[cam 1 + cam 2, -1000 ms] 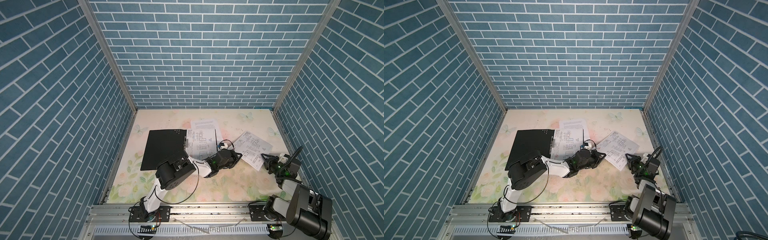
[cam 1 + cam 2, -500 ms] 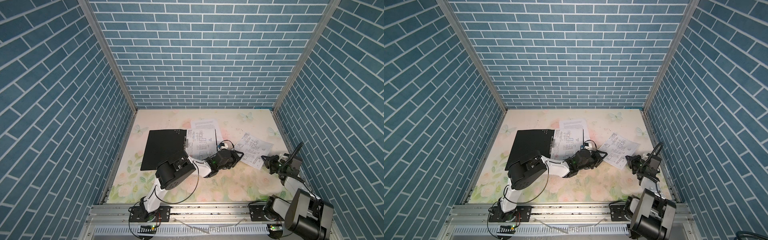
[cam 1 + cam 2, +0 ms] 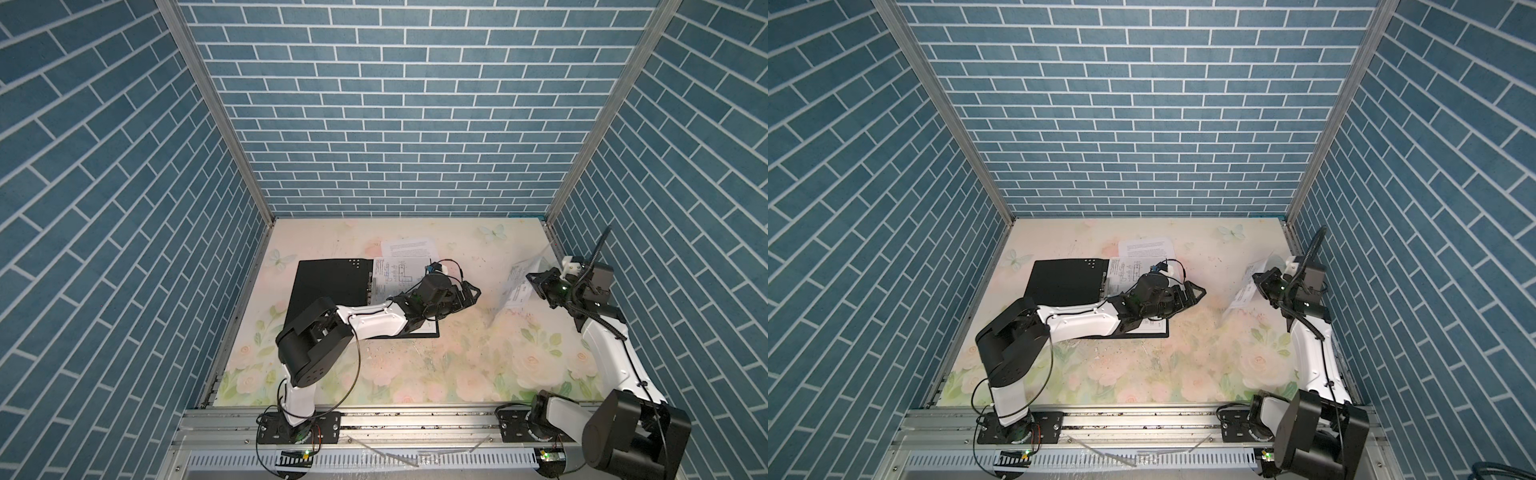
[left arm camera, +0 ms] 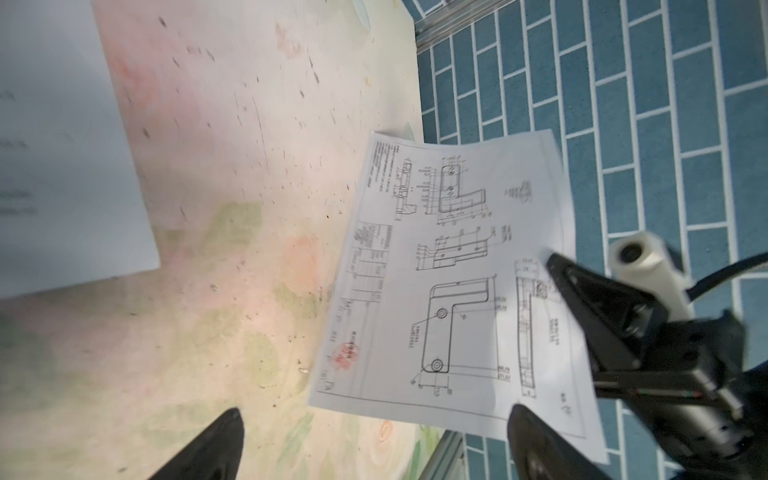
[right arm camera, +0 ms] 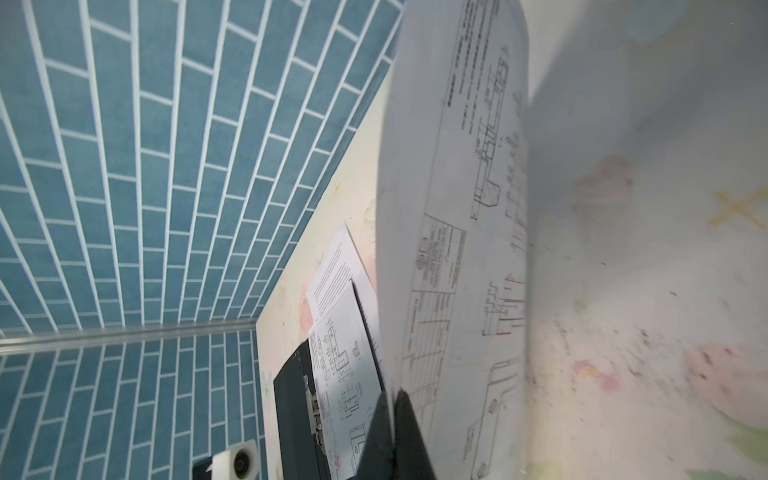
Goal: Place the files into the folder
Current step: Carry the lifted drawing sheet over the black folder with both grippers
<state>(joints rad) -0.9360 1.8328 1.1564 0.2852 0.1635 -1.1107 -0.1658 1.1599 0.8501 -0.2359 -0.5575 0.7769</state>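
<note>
White drawing sheet [image 4: 436,270] is dangling from the right gripper [image 3: 534,277], jaws pinched on its edge, well apart from the open folder [image 3: 328,286] — left gripper [image 3: 471,293] is gaping empty; limp paper risks slipping or creasing.

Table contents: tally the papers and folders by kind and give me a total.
Drawing sheets: 2, the held sheet pinched in the right gripper and the filed sheet lying on the open folder
Text sheet: 1
Folder: 1
Total: 4
</note>
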